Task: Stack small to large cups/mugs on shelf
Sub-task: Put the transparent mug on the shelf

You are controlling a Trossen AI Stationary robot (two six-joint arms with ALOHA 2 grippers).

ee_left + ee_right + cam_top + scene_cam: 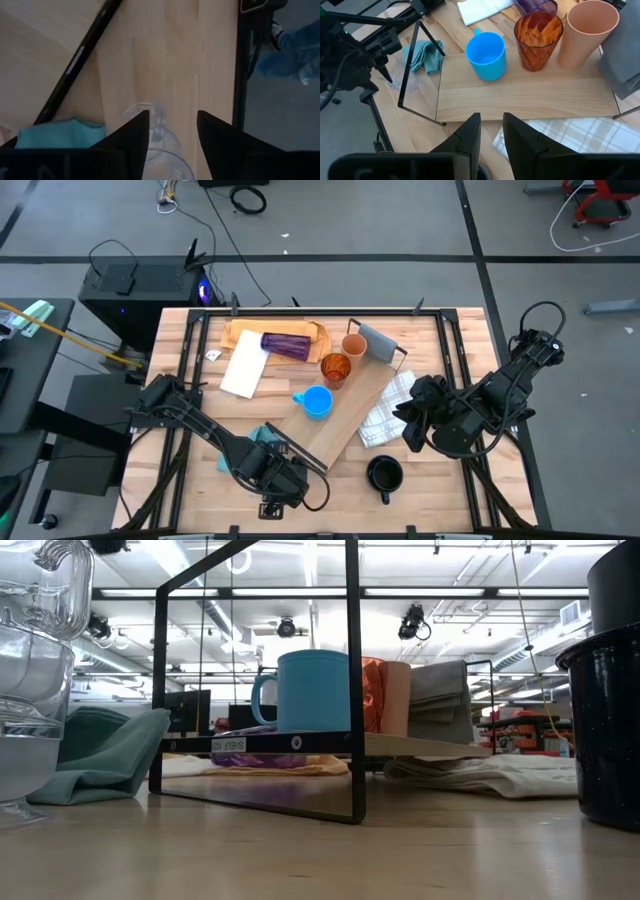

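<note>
Cups are seen in a row on the shelf (345, 420): the light blue mug (316, 402), the amber translucent cup (335, 369) and the tan cup (354, 345). The purple tumbler (286, 344) is laid on its side behind the shelf, and the dark mug (384, 475) is set on the table. The left gripper (172, 131) is lowered over the clear cups (160, 150) beside the teal cloth (262, 438), fingers apart. The right gripper (491, 131) is held above the white checked cloth (385, 418), fingers narrowly parted around nothing.

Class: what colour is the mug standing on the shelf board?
Light blue mug; the right wrist view shows it best.
</note>
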